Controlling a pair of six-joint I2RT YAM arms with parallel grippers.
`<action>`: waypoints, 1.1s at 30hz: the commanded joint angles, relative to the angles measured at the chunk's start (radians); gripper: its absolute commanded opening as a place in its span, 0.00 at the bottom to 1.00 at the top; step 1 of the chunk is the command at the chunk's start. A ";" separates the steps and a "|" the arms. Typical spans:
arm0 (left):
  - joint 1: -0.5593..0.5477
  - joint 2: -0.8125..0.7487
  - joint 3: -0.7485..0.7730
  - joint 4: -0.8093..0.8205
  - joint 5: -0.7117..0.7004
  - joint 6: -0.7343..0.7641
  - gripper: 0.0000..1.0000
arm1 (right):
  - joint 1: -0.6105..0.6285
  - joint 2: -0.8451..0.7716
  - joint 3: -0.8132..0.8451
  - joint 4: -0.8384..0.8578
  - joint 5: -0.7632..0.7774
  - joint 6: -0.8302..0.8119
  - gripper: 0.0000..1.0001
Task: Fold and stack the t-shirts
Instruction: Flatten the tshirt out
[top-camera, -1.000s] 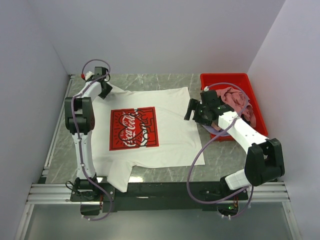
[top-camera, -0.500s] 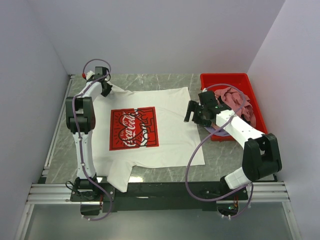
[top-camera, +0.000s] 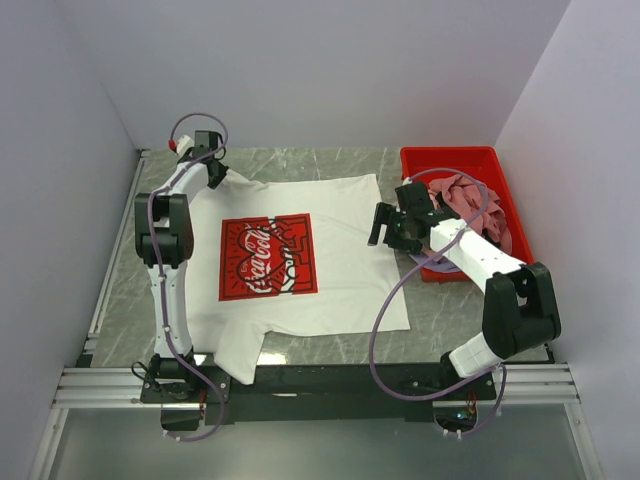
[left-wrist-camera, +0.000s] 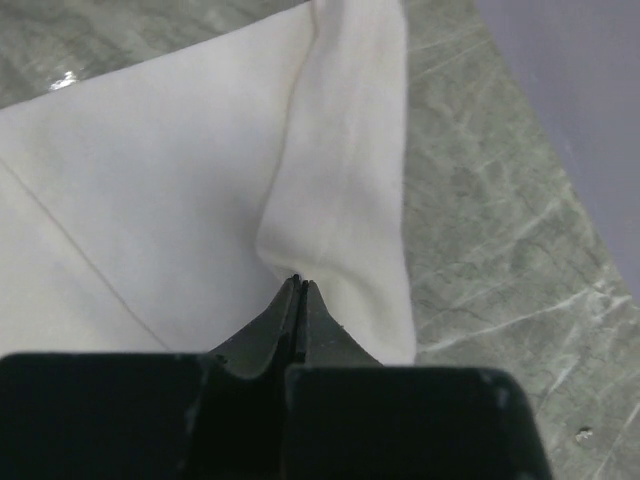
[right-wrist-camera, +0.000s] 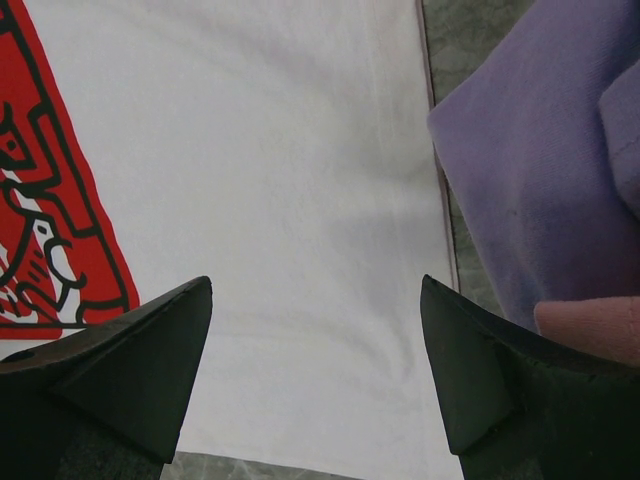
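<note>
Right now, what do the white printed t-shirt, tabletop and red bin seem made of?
White t-shirt with red square print: matte cotton-like knit; soft creases, stitched hem. Grey veined tabletop: marble or marble-look laminate, faint sheen. Red rectangular bin: probably rigid smooth plastic.

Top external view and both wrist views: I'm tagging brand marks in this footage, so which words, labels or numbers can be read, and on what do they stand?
"Coca-Cola": white script in the red square print on the chest of the white t-shirt, top view.
Right wrist view: only a corner of that print, black line drawing, no letters legible.
Left wrist view: none.
Red bin and arms: no readable text.
</note>
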 joint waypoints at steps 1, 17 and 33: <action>-0.028 -0.035 0.074 0.070 -0.030 0.049 0.00 | -0.010 0.002 0.019 0.032 0.004 -0.012 0.90; -0.067 0.220 0.355 0.440 0.092 0.175 0.03 | -0.010 0.025 0.025 0.024 0.021 -0.021 0.91; -0.141 0.055 0.291 0.480 0.165 0.468 0.99 | -0.004 -0.009 0.031 0.024 0.009 -0.020 0.91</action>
